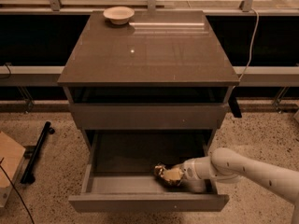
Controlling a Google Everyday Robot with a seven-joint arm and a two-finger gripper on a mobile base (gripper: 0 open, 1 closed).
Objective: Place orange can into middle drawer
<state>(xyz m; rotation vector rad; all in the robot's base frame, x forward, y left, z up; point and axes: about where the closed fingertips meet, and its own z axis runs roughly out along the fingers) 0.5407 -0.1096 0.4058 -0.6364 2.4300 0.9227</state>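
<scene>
Orange can [165,174] touches tool [178,175] inside middle drawer [119,184]

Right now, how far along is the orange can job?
Done: wide grey-brown middle drawer is open, and the dented orange-gold metal can is inside, front right. In hand: the gripper is at the can. Left, likely: releasing it and pulling the arm out.

Lab-like test space: terrazzo floor [56,181], trailing cable [252,34], lone cabinet [149,55]; claw [171,175] in middle drawer [124,154].
</scene>
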